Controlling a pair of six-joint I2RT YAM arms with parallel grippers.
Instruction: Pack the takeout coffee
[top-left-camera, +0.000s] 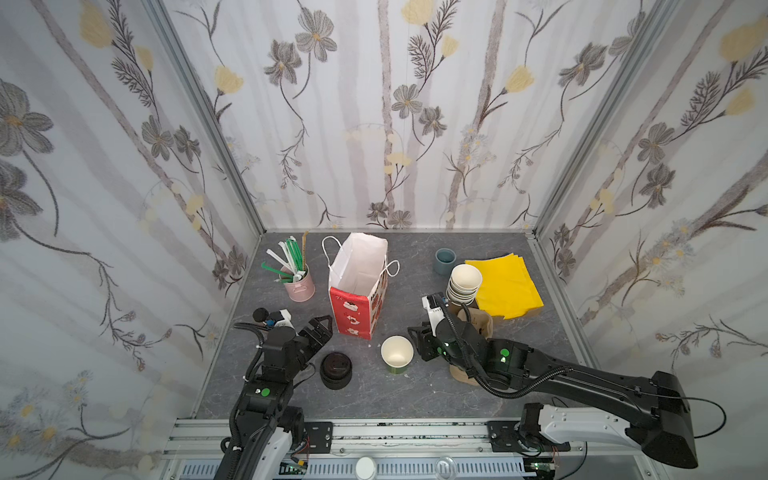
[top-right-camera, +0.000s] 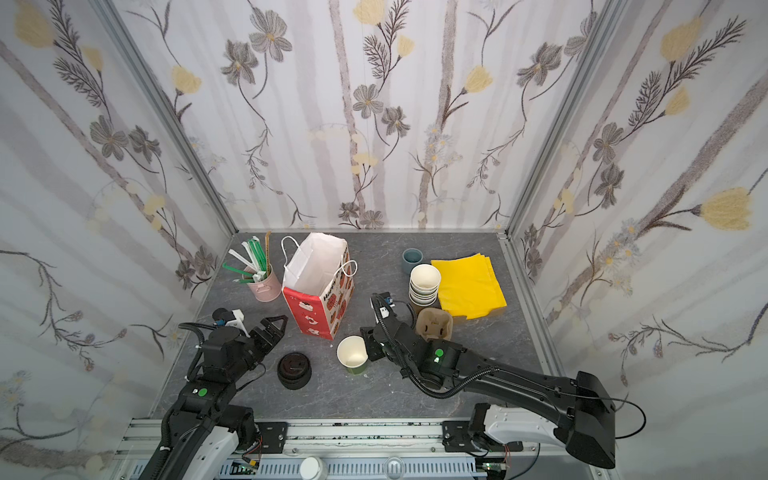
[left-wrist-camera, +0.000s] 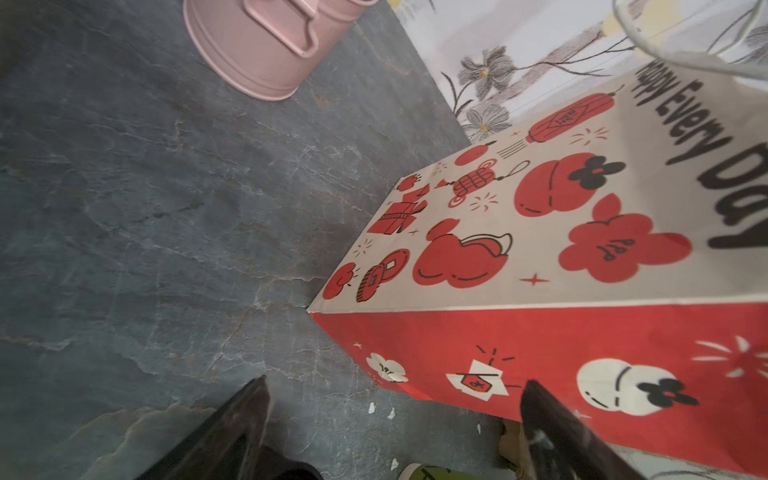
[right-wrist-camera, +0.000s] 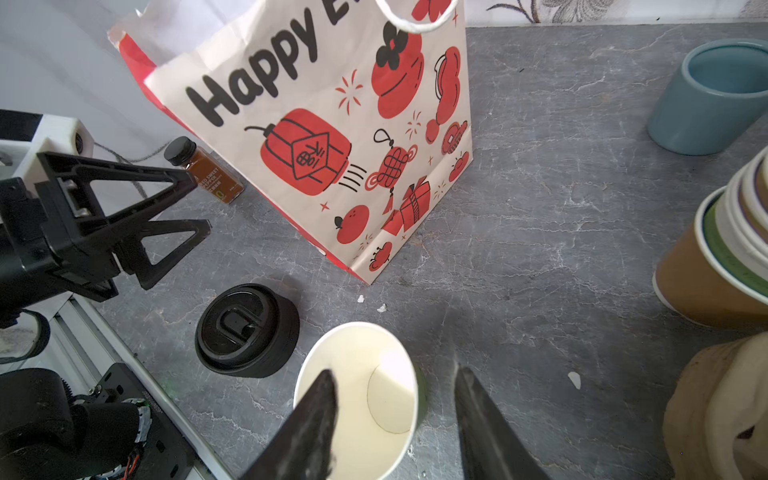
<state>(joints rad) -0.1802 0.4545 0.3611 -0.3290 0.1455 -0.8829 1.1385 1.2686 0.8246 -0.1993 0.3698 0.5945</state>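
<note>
Right wrist view, item one: my right gripper (right-wrist-camera: 392, 370), pincer part-open and gripping nothing, fingers either side of the rim of the takeout coffee (right-wrist-camera: 357, 361). That is a lidless paper cup, green side, white lining, upright just off the near corner of the paper bag (top-left-camera: 353, 311). Item two: left gripper (left-wrist-camera: 395, 380), pincer wide, empty, beside the bag's near left edge. I log grey marbled tabletop (top-left-camera: 415, 395) under the bag, flowered wallpaper (top-left-camera: 374, 104) behind it.

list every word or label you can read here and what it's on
"Happy Every Day": black letters on the pale side of the paper bag.
Chinese character on the bag's printed red lantern: too stylised to read.
Small bottle, brown label: print too small to read.
</note>
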